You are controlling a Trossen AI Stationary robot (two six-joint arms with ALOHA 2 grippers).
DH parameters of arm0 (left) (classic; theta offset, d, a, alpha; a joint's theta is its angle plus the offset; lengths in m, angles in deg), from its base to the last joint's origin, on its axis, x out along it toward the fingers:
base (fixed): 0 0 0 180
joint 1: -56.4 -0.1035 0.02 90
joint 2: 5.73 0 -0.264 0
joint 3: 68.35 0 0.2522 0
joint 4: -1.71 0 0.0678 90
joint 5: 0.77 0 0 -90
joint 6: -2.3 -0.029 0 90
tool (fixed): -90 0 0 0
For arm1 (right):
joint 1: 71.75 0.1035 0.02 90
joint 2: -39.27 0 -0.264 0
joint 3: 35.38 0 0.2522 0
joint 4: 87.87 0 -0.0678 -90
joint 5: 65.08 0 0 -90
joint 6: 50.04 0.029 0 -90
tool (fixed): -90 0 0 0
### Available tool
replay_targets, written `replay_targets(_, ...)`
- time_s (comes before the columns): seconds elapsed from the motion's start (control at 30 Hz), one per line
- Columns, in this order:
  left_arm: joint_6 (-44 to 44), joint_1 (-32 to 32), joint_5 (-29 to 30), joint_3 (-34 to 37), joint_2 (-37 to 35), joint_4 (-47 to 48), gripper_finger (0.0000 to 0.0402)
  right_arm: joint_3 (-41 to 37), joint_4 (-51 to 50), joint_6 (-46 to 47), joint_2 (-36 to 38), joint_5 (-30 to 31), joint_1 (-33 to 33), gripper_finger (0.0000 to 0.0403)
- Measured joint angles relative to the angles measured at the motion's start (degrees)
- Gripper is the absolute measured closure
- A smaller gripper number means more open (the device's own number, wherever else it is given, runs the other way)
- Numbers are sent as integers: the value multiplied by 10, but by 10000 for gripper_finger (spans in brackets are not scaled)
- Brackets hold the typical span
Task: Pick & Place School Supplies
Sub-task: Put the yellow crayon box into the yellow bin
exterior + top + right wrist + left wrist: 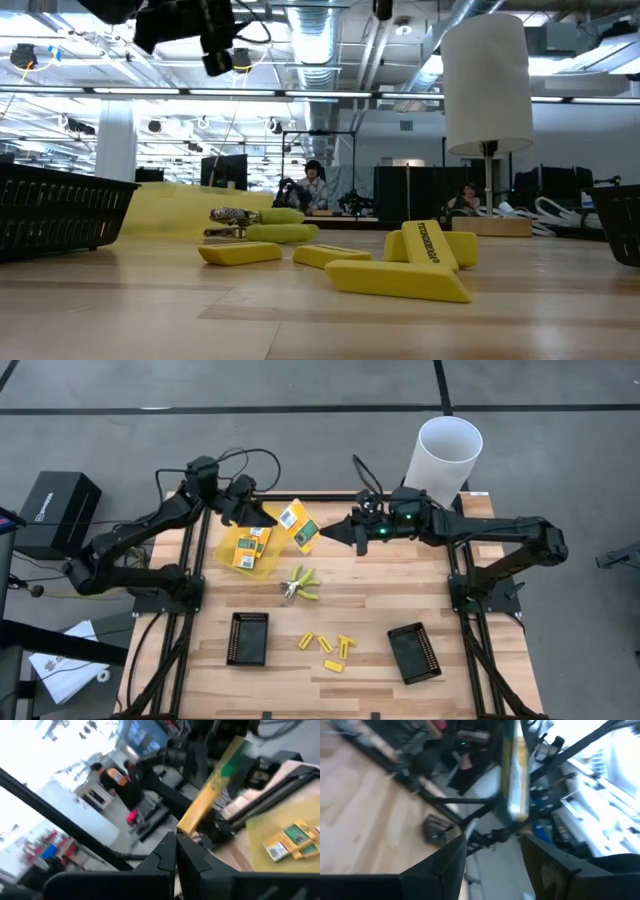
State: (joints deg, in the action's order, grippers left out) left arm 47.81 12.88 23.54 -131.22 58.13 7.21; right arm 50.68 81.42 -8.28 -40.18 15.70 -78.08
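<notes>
the left gripper [268,516] hangs released beside a packet [298,524] the clenched right gripper [330,532] pinches, a handover; next, carry it to the yellow container [226,547].

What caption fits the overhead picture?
Left pincer open beside a packet over the yellow container; right pincer shut.

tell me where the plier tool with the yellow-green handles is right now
In the high view the plier tool lies on the table near its middle, just below the translucent yellow container and above the scattered yellow stubby pieces, untouched by either gripper.
</notes>
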Motion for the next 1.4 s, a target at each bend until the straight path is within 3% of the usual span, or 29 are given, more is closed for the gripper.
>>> replay_targets(0.17,105,-19,-12,0,18,-146,231,64,-65,-39,-21,-20,8,403)
replay_targets(0.53,120,-25,-7,0,21,-169,236,82,-60,-47,-25,-47,0,403)
replay_targets(0.8,163,-21,4,0,20,-237,238,82,-52,-43,-25,-49,-3,403)
replay_targets(1.4,194,49,58,0,34,-299,238,83,5,-15,-61,-95,-4,403)
